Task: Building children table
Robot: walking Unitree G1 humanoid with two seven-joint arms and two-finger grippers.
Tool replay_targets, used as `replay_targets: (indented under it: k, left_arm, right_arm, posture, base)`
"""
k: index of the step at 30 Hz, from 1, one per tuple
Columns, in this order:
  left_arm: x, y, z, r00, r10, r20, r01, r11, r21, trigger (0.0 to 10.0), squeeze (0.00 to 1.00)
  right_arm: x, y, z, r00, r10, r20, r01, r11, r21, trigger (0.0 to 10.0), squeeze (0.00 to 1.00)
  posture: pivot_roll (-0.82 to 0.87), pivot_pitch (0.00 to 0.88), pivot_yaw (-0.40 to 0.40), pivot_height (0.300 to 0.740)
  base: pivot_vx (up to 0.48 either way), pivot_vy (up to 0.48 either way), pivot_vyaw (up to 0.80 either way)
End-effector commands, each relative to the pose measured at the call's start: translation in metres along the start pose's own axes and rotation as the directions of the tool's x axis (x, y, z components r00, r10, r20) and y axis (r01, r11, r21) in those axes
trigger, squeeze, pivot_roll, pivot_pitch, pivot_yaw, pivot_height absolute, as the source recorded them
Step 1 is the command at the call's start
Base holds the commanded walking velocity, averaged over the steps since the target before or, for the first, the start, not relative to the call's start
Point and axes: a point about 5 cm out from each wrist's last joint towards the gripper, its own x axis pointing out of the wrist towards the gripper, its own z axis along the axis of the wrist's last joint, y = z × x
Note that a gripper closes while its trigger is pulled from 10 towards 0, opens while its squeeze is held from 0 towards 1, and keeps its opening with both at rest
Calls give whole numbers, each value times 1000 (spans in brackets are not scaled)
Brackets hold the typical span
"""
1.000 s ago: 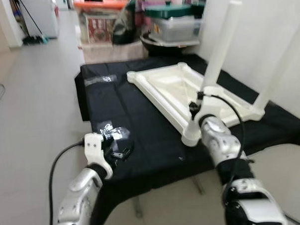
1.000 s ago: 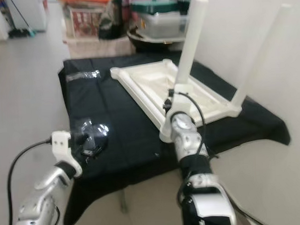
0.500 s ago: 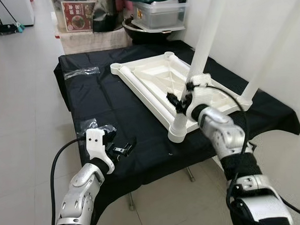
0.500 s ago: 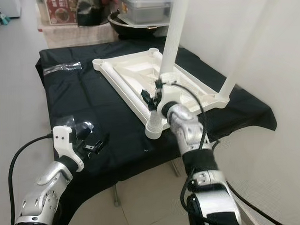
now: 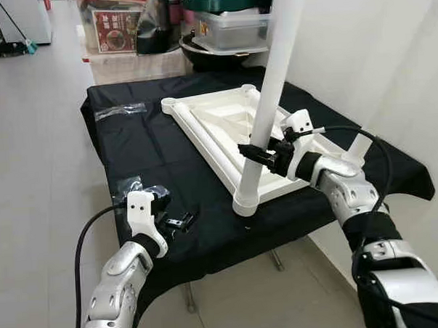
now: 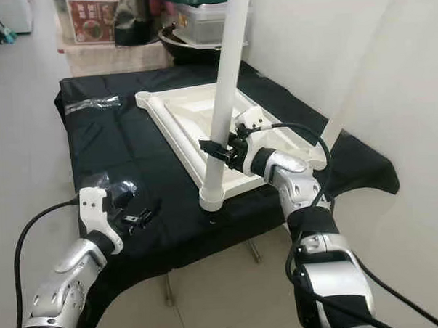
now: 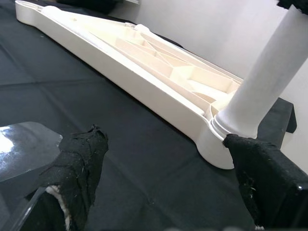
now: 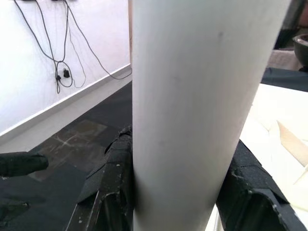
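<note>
A white children's table top (image 5: 210, 124) lies upside down on a table draped in black cloth (image 5: 146, 153). One white leg (image 5: 273, 74) stands upright in its near corner socket. My right gripper (image 5: 256, 154) is shut around this leg a little above the socket; in the right wrist view the leg (image 8: 192, 96) sits between both fingers (image 8: 113, 178). A second leg (image 5: 407, 61) stands at the right corner. My left gripper (image 5: 174, 220) hovers open over the cloth near the front left edge, with its fingers (image 7: 79, 163) wide apart and nothing between them.
A clear plastic bag (image 5: 129, 186) lies beside the left gripper, and another bag (image 5: 120, 109) lies at the cloth's far left. Storage boxes and a dark bowl (image 5: 231, 25) are stacked behind the table. A white wall runs along the right, and tiled floor lies to the left.
The head camera has shifted and sharpened. My right forearm has swung out to the right with its gripper still around the near leg. The left gripper stays by the plastic bag.
</note>
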Motion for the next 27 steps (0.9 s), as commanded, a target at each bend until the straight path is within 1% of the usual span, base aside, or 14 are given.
replay_targets:
  k: [1,3,8,10,11,12,14,15,16,17,18,22,23,27]
  left_arm:
    - [1,-1,-2,1000,2,-2,-2,1000,-4,10000,0]
    - [1,-1,-2,1000,2,-2,-2,1000,-4,10000,0]
    - [1,-1,-2,1000,2,-2,-2,1000,-4,10000,0]
    - [0,-1,-2,1000,0,-2,0,1000,-5,10000,0]
    - [-1,-1,-1,1000,-1,-2,1,1000,-5,10000,0]
    - [-2,-1,-1,1000,0,-1,0,1000,-5,10000,0]
    - [-2,-1,-1,1000,0,-1,0,1000,-5,10000,0]
    - [-2,0,-1,1000,1,-1,-1,1000,-5,10000,0]
    - [-2,0,-1,1000,1,-1,-1,1000,-5,10000,0]
    - [-3,0,0,1000,1,-1,-1,1000,-5,10000,0]
    - [-3,0,0,1000,0,-3,0,1000,-4,10000,0]
    - [-3,0,0,1000,-3,-5,3,1000,-4,10000,0]
    - [-3,1,0,1000,-5,-6,5,1000,-5,10000,0]
    - [-2,0,0,1000,-7,-6,7,1000,-6,10000,0]
  right_arm:
    - [13,4,-10,997,-54,-60,55,998,13,0,0]
    - [13,4,-10,997,-54,-60,55,998,13,0,0]
    - [15,-6,-14,964,-250,-92,254,967,37,0,0]
    - [-10,-32,-43,663,-701,-263,741,664,101,0,0]
    - [-20,-31,-57,536,-777,-331,840,532,110,0,0]
    - [-26,-26,-66,460,-811,-361,884,457,100,0,0]
    - [-26,-26,-66,460,-811,-361,884,457,100,0,0]
    - [-23,-13,-70,480,-807,-345,873,479,94,1569,0]
    - [-23,-13,-70,480,-807,-345,873,479,94,1569,0]
    - [-16,3,-64,536,-799,-273,839,541,67,10000,0]
    - [-8,21,-56,604,-763,-230,792,608,64,10000,0]
    - [2,39,-44,683,-709,-175,727,682,73,10000,0]
    - [5,38,-36,716,-684,-138,698,710,99,10000,1000]
    - [7,31,-18,750,-659,-64,661,741,118,10000,1000]
  posture:
    - [5,0,-135,740]
    - [5,0,-135,740]
    - [3,0,-131,740]
    - [0,0,-130,740]
    - [0,0,-127,740]
    - [0,0,-126,740]
    - [0,0,-126,740]
    - [-4,0,-120,740]
    - [-4,0,-120,740]
    - [-5,0,-114,740]
    - [-11,0,-109,740]
    - [-11,0,-109,740]
    - [-22,0,-104,740]
    - [-21,0,-105,740]
  base:
    - [0,0,0]
    - [0,0,0]
    - [0,0,0]
    - [0,0,0]
    - [0,0,0]
    - [0,0,0]
    - [0,0,0]
    - [0,0,0]
    - [0,0,0]
    - [0,0,0]
    - [0,0,0]
    - [0,0,0]
    - [0,0,0]
    - [0,0,0]
